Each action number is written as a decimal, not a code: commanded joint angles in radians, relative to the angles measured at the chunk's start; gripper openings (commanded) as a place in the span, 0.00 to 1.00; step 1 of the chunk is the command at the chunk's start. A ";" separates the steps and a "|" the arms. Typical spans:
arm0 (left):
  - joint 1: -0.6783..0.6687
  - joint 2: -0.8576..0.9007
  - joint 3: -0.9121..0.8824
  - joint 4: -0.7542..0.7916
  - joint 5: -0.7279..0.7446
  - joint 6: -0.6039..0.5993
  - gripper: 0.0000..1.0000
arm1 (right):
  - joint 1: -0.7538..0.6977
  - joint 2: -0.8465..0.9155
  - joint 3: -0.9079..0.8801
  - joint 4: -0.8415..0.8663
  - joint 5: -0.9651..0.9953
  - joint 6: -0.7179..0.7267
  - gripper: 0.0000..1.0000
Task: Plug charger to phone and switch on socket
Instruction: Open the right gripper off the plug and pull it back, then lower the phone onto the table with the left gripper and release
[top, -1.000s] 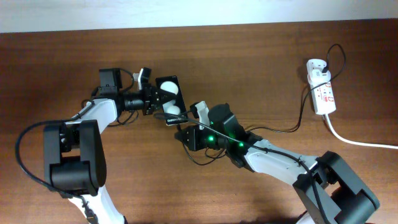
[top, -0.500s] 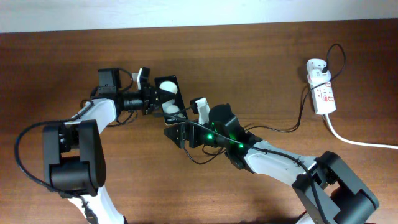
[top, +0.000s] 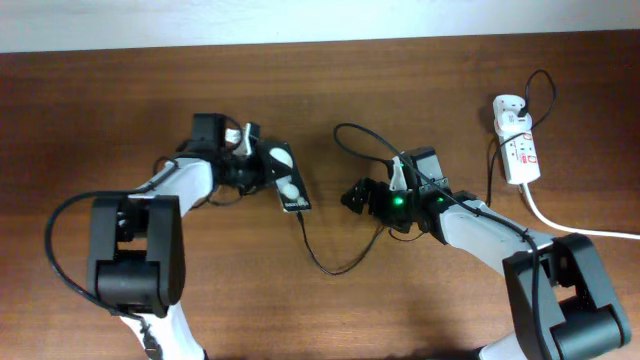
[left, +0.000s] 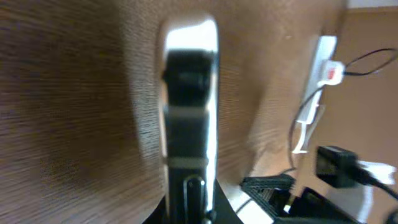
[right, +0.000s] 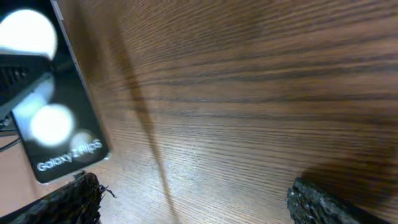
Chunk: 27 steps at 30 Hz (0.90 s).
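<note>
The black phone (top: 284, 173), with two round white glares on its screen, lies slanted left of the table's centre. My left gripper (top: 257, 165) is shut on its left side; the left wrist view shows the phone (left: 188, 106) edge-on between the jaws. The charger, a thin black cable (top: 335, 268), leaves the phone's lower end, loops down and runs right toward the white adapter (top: 507, 105) on the socket (top: 520, 152). My right gripper (top: 358, 193) stands open to the right of the phone, holding nothing. In the right wrist view, bare wood lies between its fingertips (right: 68, 199), with the phone (right: 53, 118) at upper left.
The socket's thick white cord (top: 575, 228) trails off the right edge. A loop of my own black wiring (top: 362, 133) arches above my right arm. The table's far edge meets a white wall (top: 320, 20).
My right gripper opened, let go of the cable near the phone and drew back to the right. The left arm swung the phone right and down, its lower end now trailing the cable.
</note>
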 joint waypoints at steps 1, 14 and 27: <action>-0.028 -0.027 -0.001 0.003 -0.103 0.016 0.04 | -0.006 -0.003 -0.005 -0.016 0.085 -0.011 0.99; -0.050 -0.027 -0.001 -0.017 -0.224 0.016 0.49 | -0.006 -0.003 -0.005 -0.020 0.107 -0.011 0.99; -0.050 -0.027 -0.001 -0.040 -0.223 0.016 0.95 | -0.006 -0.003 -0.005 -0.020 0.107 -0.011 0.99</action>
